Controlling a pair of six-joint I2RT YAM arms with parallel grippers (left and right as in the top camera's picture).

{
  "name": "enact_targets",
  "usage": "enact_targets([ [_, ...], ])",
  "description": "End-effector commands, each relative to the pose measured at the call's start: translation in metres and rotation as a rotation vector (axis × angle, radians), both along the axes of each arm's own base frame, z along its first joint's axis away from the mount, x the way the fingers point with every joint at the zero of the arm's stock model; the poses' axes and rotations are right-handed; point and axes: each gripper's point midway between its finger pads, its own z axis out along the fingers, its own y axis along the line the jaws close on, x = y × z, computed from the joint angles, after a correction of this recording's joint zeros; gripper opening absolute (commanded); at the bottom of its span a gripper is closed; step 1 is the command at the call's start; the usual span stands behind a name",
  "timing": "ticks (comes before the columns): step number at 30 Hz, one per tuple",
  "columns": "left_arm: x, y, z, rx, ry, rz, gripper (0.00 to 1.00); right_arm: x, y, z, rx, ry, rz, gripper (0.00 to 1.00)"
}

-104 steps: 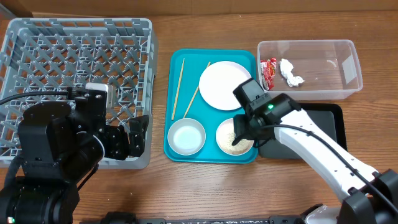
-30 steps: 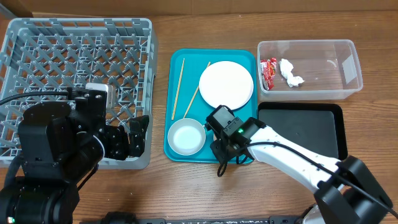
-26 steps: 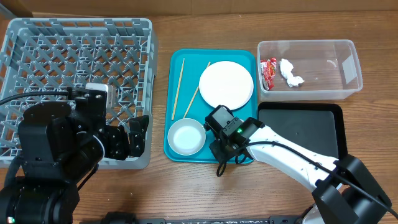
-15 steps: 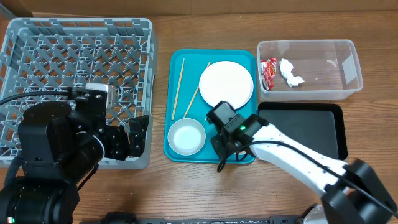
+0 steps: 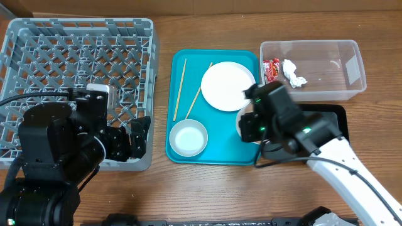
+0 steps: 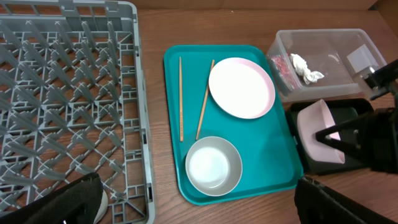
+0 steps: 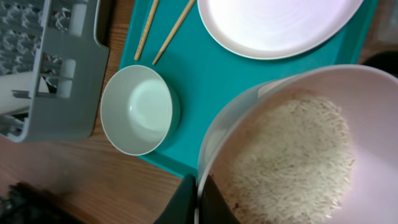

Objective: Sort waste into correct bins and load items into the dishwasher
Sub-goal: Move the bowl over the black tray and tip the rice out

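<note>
My right gripper is shut on the rim of a pink-white bowl full of loose white rice grains. In the left wrist view this bowl hangs tilted over the left end of the black tray. An empty white bowl, the round plate and two chopsticks lie on the teal tray. The red wrapper and the tissue sit in the clear tub. My left gripper stands open by the grey rack's front right corner.
A small white cup lies in the rack near its front right corner. The black tray sits in front of the clear tub, right of the teal tray. Bare wooden table runs along the front edge.
The right gripper closed on the rice bowl's rim and lifted it off the teal tray. The left arm has not moved.
</note>
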Motion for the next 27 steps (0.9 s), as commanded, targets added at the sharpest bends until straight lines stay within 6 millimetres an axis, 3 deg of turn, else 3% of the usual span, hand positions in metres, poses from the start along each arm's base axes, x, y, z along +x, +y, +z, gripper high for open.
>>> enact_targets([
  [1, 0.000, 0.001, 0.002, -0.005, -0.003, 0.011, 1.00, -0.008, 0.008, 0.017, 0.169, 0.020, 0.161, 0.04],
  [10, 0.000, 0.001, 0.002, -0.005, -0.003, 0.011, 1.00, 0.003, -0.051, 0.019, 0.311, 0.066, 0.077, 0.04],
  [17, 0.001, 0.000, 0.001, -0.004, 0.002, 0.011, 1.00, -0.007, -0.073, -0.012, 0.447, 0.125, 0.034, 0.04],
  [22, 0.002, 0.000, 0.001, -0.004, 0.004, 0.011, 1.00, -0.006, -0.072, -0.014, 0.635, 0.104, 0.081, 0.04],
  [27, 0.004, 0.000, -0.001, -0.003, 0.014, 0.011, 1.00, 0.015, -0.091, -0.027, 0.696, 0.068, 0.047, 0.04],
])
